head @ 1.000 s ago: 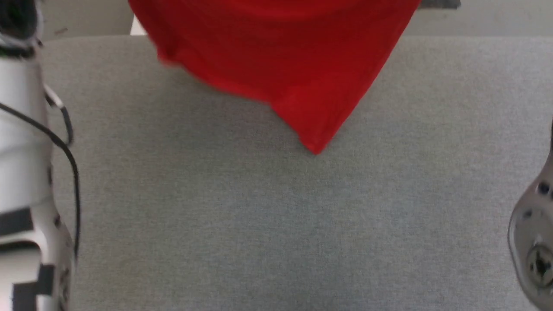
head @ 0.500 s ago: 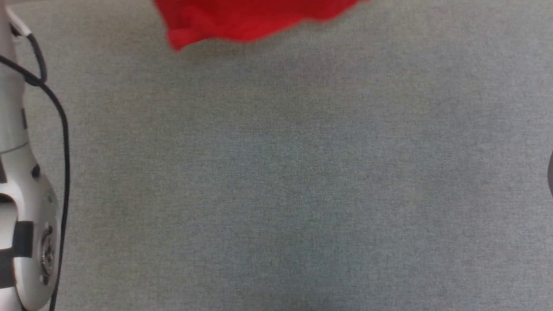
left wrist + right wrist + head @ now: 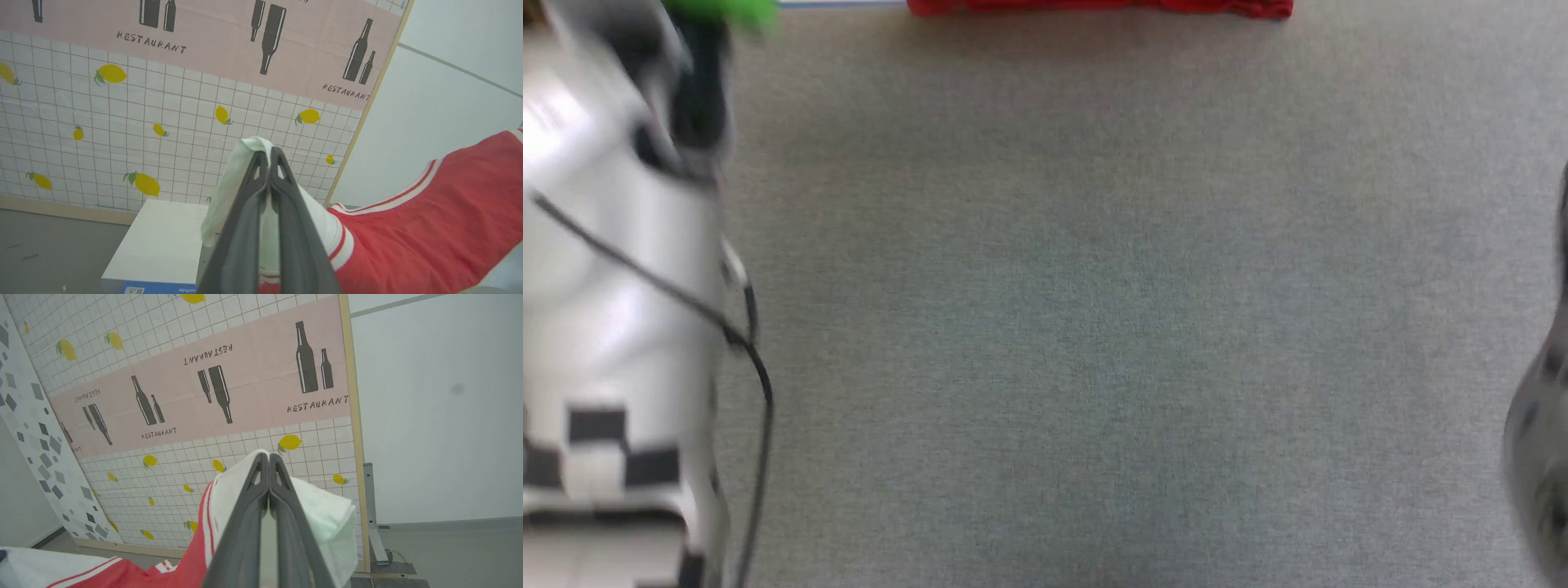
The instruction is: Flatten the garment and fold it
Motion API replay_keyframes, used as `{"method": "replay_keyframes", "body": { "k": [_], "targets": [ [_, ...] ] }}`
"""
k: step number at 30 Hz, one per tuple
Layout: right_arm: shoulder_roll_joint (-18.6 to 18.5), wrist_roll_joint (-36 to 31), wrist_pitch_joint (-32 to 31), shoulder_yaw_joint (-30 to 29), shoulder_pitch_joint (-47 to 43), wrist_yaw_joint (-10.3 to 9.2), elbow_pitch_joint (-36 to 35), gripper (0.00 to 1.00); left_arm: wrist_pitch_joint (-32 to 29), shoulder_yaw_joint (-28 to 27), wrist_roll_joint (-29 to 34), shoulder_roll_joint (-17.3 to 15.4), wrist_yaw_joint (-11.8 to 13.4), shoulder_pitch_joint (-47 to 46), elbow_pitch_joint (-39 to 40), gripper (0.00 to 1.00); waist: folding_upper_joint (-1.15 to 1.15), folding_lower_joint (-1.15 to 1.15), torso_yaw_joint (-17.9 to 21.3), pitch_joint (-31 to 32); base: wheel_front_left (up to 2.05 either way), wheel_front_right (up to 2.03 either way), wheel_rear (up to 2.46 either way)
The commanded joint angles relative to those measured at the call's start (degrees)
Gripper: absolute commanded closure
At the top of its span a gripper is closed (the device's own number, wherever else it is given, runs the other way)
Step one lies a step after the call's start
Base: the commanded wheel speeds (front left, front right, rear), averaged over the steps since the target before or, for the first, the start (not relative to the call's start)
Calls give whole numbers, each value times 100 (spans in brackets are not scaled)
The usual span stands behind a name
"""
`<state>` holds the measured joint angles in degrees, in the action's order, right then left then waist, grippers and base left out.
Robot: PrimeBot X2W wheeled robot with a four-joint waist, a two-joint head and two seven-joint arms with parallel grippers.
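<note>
The garment is held up off the table by both grippers. In the left wrist view my left gripper (image 3: pixel 268 153) is shut on a white sleeve, and the red body (image 3: pixel 429 228) with red-white striped trim stretches away to the right. In the right wrist view my right gripper (image 3: pixel 268 457) is shut on the other white sleeve (image 3: pixel 327 514), with red cloth (image 3: pixel 122 575) hanging at the lower left. The head view has a thin red strip of the garment (image 3: pixel 1094 6) at the top edge and my blurred left forearm (image 3: pixel 613 310) at the left.
The grey fabric table (image 3: pixel 1094 327) spreads below the head view. A white box (image 3: pixel 159 241) stands by the wall banner with lemons and bottles (image 3: pixel 163 102). A metal post (image 3: pixel 369 506) stands at the banner's edge. Part of my right arm (image 3: pixel 1543 457) sits at the right edge.
The red cloth that hung down to mid-table a second ago has risen to a thin strip at the top edge. The head view has shifted, and the left forearm is blurred by movement.
</note>
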<state>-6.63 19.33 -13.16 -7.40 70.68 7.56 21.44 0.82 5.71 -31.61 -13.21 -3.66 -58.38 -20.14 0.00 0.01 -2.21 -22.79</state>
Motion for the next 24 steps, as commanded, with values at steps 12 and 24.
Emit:
{"method": "replay_keyframes", "body": {
  "k": [12, 24],
  "targets": [
    [305, 819, -646, -473, -4996, -8, -2447, 100, 227, 249, -331, 413, 117, 3592, 608, 100, 0, -1, -132, 1281, 0, 0, 0],
    [365, 120, -933, -633, -7111, -8, -2264, 100, 242, 30, -588, 487, 675, 5842, 652, 100, 0, -1, -177, 2086, 0, 0, 0]
  ]
}}
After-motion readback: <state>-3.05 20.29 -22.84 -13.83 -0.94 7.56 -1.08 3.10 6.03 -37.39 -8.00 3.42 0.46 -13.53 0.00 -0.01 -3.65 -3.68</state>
